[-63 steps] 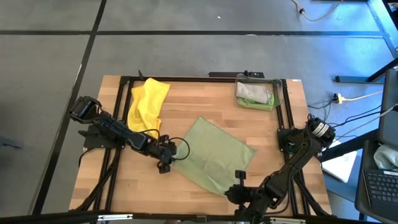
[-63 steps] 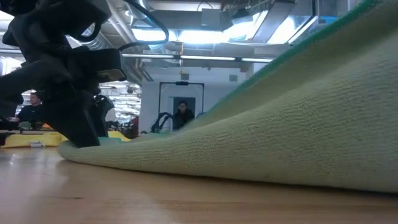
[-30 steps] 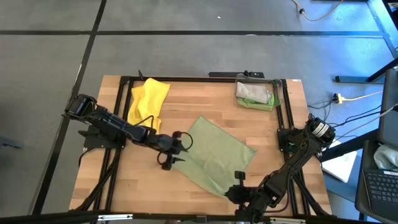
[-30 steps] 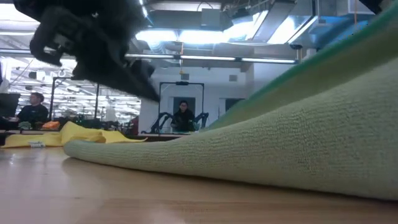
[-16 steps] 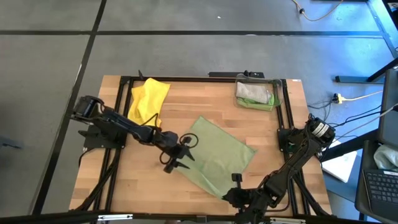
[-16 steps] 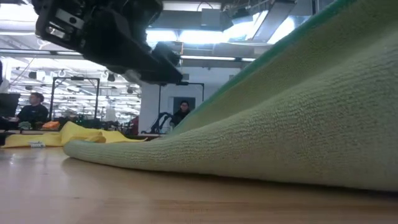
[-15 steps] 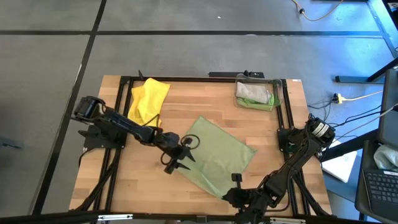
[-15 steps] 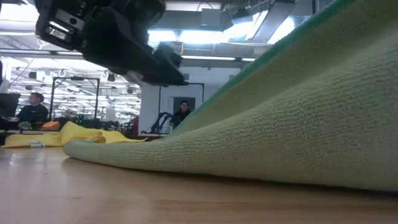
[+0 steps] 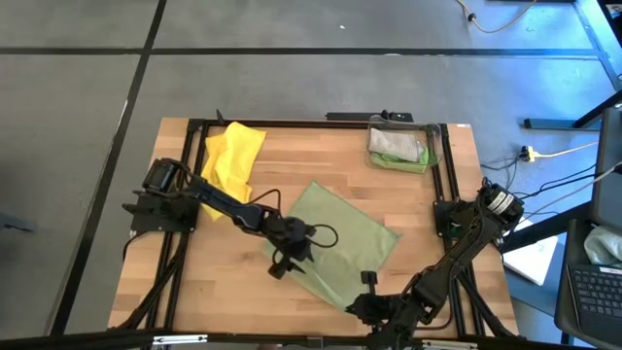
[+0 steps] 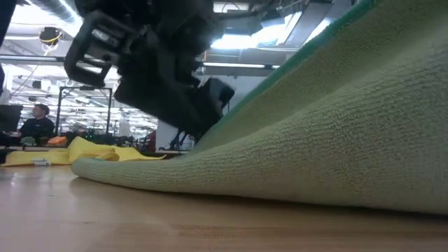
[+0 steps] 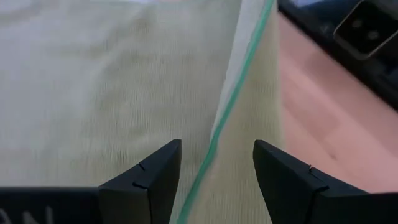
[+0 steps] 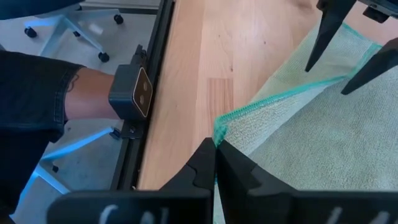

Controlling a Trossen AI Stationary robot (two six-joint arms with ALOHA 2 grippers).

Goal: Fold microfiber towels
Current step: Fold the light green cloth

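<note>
Left wrist view: spread jaws of the left gripper [image 11: 214, 163] straddle the olive towel's [image 9: 342, 243] green hem.
Soft, light cloth, likely to sag; grip near corners, as the right gripper [image 12: 215, 151] pinches one.

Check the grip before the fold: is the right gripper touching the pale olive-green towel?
Touching. The right wrist view shows the right gripper shut on the pale olive-green towel's corner.

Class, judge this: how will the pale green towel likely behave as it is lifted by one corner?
Probably floppy: the pale green towel sags in a slope from the corner pinched by the right tool. Likely light, since that small pinch raises it. Its nappy surface probably grips rather than slips.
</note>
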